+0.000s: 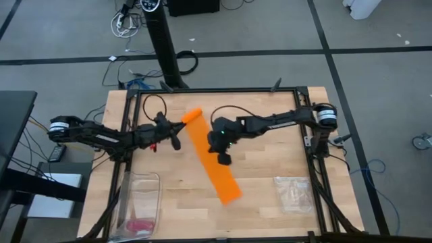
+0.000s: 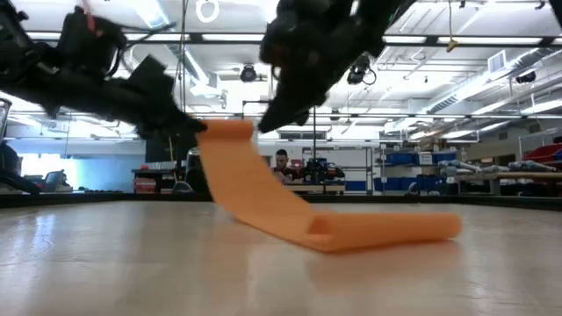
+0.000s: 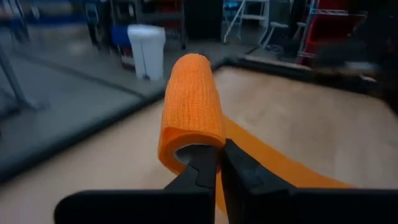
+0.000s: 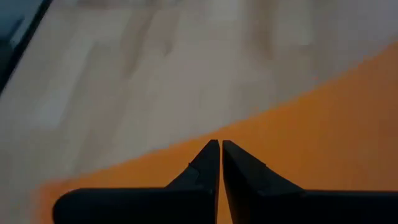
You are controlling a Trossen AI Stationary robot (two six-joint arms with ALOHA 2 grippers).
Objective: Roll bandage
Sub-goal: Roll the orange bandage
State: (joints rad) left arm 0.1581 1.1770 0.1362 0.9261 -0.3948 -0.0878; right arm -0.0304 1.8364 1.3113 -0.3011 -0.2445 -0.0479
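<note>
The orange bandage (image 1: 212, 158) lies as a long flat strip across the middle of the table. Its far end is wound into a short roll (image 3: 189, 106) that is lifted off the wood; from there the strip slopes down to the table (image 2: 303, 230). My left gripper (image 3: 217, 155) comes in from the table's left and is shut on that roll. My right gripper (image 4: 219, 144) hovers above the flat strip near its middle (image 1: 223, 160), shut, with nothing between its fingers. My left gripper holds the roll at its open end (image 3: 214, 142). One finger (image 3: 199, 168) sits in the hollow and the other outside, with the roll's wall between them. The fingers come nearly level from the table's left. The roll is clear of the table and the strip trails slack below it.
A clear plastic tub (image 1: 143, 196) with a small pink bundle (image 1: 138, 224) stands at the near left corner. A clear zip bag (image 1: 293, 192) lies at the near right. Black frame rails (image 1: 223, 90) run along the table's edges.
</note>
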